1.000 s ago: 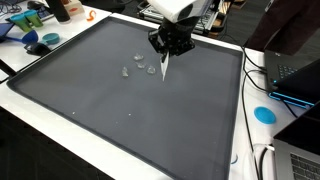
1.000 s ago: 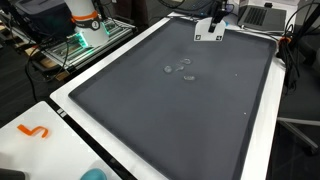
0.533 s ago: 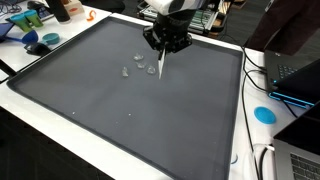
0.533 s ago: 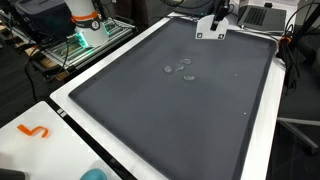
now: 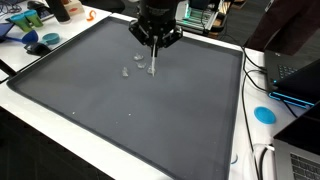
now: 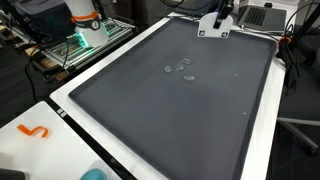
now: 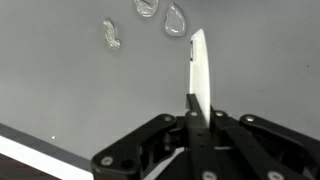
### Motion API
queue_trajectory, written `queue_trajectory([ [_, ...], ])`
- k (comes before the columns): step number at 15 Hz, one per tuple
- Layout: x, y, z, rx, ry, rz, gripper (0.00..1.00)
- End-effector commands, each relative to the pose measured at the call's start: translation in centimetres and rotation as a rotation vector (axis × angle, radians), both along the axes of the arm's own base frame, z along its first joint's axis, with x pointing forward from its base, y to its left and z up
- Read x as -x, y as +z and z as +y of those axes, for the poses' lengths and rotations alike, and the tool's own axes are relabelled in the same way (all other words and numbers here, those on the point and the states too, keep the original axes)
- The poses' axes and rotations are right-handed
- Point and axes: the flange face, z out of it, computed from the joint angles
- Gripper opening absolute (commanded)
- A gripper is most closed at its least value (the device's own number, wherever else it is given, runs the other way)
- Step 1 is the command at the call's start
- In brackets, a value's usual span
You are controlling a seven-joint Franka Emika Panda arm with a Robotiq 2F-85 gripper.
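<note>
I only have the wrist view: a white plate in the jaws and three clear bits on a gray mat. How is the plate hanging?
Observer: In an exterior view the white plate hangs nearly upright, straight edge down, from the gripper, close by the clear bits.
Operator: What is the mat lying on?
Observer: The gray mat covers most of a white table.
Operator: Anything off the mat?
Observer: A blue disc lies on the table beside the mat, near a laptop.
</note>
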Motion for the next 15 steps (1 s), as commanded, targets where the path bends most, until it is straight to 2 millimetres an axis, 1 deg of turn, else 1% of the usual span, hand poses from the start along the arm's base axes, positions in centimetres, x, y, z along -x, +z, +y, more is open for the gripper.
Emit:
queue_trajectory([
  [1, -1.3, 0.3, -2.6, -0.064, -0.046, 0.053, 0.01],
  [9, -3.6, 1.3, -8.9, -0.216, -0.148, 0.107, 0.01],
  [12, -4.0, 1.4, -11.2, -0.272, -0.178, 0.118, 0.01],
  [15, -4.0, 1.6, -13.6, -0.333, -0.201, 0.116, 0.01],
])
